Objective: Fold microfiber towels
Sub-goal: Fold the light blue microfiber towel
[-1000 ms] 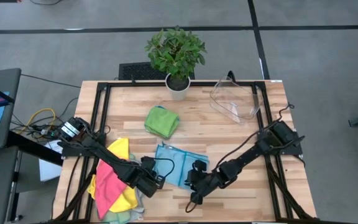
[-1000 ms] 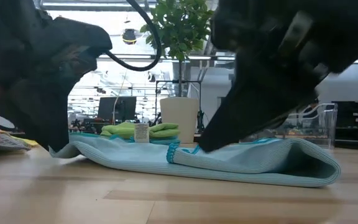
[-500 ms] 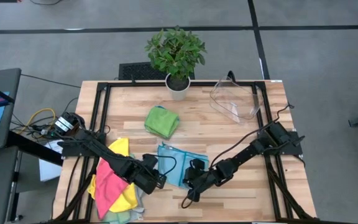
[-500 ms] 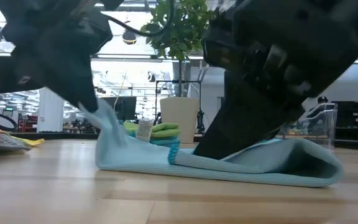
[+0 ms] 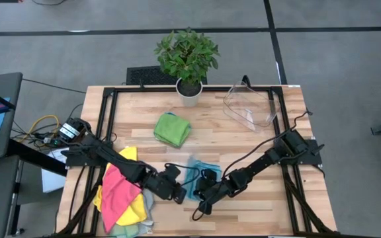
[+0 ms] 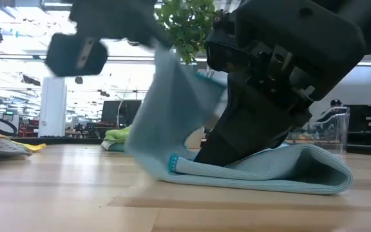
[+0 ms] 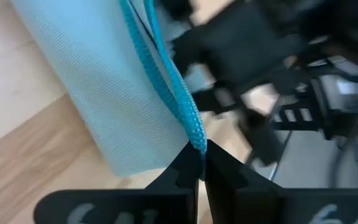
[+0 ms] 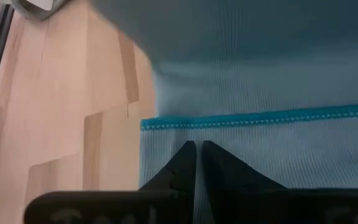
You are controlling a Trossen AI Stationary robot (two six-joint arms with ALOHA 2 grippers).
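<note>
Pale plank tabletop; my left gripper pinches ribbed teal towel hem, lifted; right gripper nearly closed, pressing towel.

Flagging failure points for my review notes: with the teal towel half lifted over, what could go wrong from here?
1. The left gripper pinches only the teal towel's stitched edge, so the edge could slip out mid-fold.
2. The right gripper presses the lower layer with its fingers nearly together; if the cloth drags under it, the fold may land skewed.
3. Both grippers work close together over the towel and might collide.
</note>
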